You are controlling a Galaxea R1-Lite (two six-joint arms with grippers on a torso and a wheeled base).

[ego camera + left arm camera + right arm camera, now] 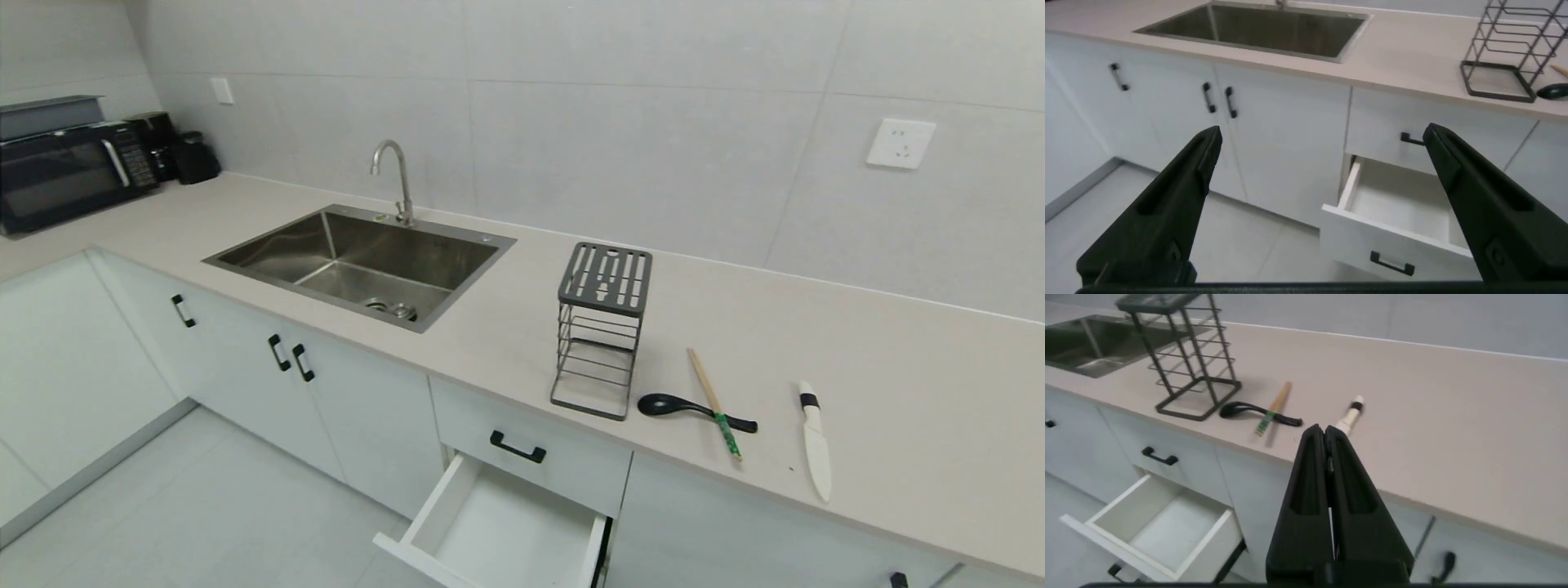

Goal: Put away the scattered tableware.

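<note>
On the beige counter lie a black spoon (694,406), a pair of wooden chopsticks (715,403) with green ends crossing its handle, and a white knife (815,438) with a black band. Left of them stands a dark wire utensil rack (602,327) with a slotted top. My left gripper (1323,135) hangs open in front of the cabinets, above counter height, with nothing between its fingers. My right gripper (1327,429) is shut on nothing, out in front of the counter edge. Beyond it lie the knife (1349,415), chopsticks (1274,408), spoon (1253,412) and rack (1184,351).
A white drawer (498,527) stands pulled out below the counter, under the rack; it also appears as the drawer (1404,220) and the drawer (1159,527). A steel sink (359,261) with a tap is to the left, a black microwave (65,167) at far left. A wall socket (900,143).
</note>
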